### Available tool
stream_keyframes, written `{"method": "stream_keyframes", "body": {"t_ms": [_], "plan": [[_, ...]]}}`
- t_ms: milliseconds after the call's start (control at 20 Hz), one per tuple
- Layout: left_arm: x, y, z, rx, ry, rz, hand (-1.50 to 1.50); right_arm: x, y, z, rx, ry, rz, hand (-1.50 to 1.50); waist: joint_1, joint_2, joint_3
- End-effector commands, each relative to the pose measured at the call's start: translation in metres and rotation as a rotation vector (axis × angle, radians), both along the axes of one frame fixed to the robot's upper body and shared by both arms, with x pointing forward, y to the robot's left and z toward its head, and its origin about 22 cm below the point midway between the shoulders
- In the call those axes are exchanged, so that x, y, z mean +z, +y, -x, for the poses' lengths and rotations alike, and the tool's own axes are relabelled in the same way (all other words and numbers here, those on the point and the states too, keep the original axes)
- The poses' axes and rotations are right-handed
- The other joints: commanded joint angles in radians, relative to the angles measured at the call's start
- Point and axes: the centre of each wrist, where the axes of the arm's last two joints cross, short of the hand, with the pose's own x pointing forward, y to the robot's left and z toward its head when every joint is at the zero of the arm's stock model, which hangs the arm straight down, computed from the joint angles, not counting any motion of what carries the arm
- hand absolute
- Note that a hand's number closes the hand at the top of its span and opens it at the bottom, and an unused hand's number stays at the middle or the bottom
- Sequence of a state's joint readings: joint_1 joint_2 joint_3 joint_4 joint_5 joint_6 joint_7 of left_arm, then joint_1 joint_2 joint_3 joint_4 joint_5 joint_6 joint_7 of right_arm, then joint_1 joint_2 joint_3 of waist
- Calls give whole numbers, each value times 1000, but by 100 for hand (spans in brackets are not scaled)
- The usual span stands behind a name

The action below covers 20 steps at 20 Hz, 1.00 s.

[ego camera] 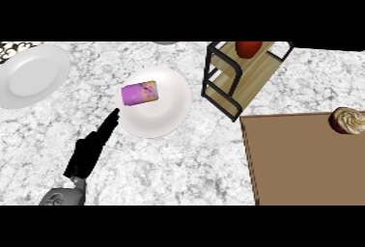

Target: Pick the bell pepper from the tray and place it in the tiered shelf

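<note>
A white-and-grey marbled counter [178,159] fills the head view. Largest on it is the brown tray [306,164], flat at the lower right; a swirled cupcake [348,120] sits near its top right corner. Just above the tray's upper left corner stands the tiered shelf [231,77] — black frame, wooden boards — and the red bell pepper [249,48] rests on its upper board, well off the tray. Left of the tray lies a white plate [160,120] carrying a purple packet [140,93]; a second white plate [32,77] lies farther left still, near the view's edge. The left hand [91,149] comes up well to the left of the tray — fingers straight and together, holding nothing, their tips at the near plate's left rim.
</note>
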<state>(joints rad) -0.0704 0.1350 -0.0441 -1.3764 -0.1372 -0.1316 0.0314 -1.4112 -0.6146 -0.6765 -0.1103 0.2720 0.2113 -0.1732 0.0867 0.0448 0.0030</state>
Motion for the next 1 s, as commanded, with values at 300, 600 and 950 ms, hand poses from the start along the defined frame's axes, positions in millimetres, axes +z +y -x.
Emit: {"method": "stream_keyframes", "body": {"t_ms": [300, 600, 950], "plan": [[10, 0, -8, -11, -2, -3, 0, -1, -113, 53, -98, -21, 32, -150, 13, 18, 6], [8, -8, -7, -25, -18, -3, 0, -5, -137, 70, -60, -56, 80, -150, 22, 17, 7], [8, -8, -7, -29, -19, 13, 0, -5, -155, 84, -34, -33, 149, -150, 40, 22, 7]]}}
